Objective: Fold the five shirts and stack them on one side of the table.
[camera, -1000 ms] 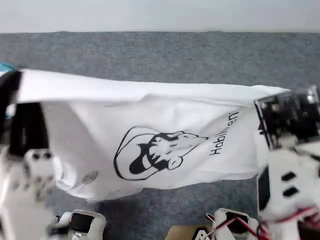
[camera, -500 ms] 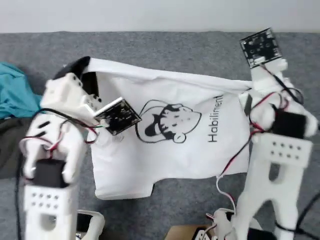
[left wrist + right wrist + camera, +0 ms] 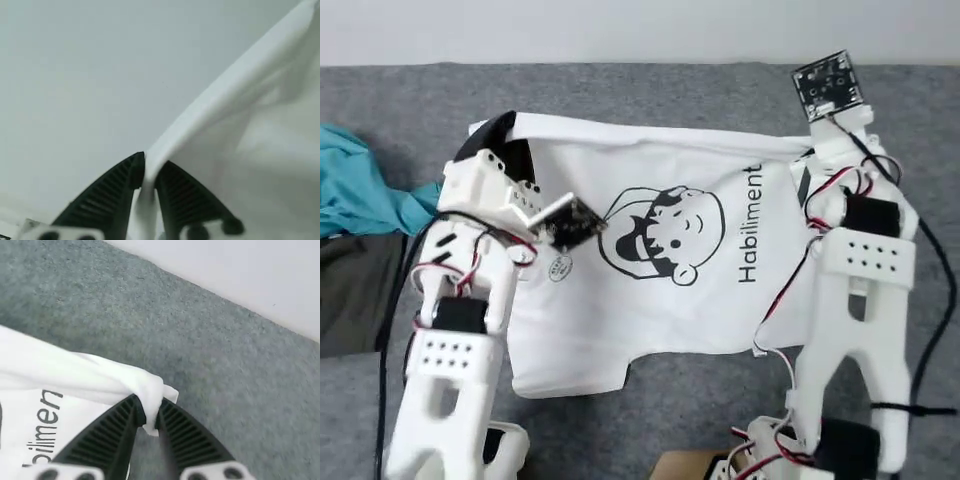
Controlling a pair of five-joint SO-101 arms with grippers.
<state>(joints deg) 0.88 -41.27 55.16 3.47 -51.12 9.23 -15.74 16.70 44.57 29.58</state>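
Pinching one white shirt (image 3: pixel 650 315) — two jaws.

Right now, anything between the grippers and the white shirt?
Nothing visible. The left gripper is shut on the white shirt at its far edge, and the right gripper is shut on its far corner. A teal cloth lies beside the shirt, not between.

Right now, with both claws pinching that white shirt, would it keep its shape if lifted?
Probably floppy: the white shirt bunches and creases where the right gripper pinches it. Likely light: a thin pinch in the left gripper holds its edge. It may drag on the fuzzy grey table cover.
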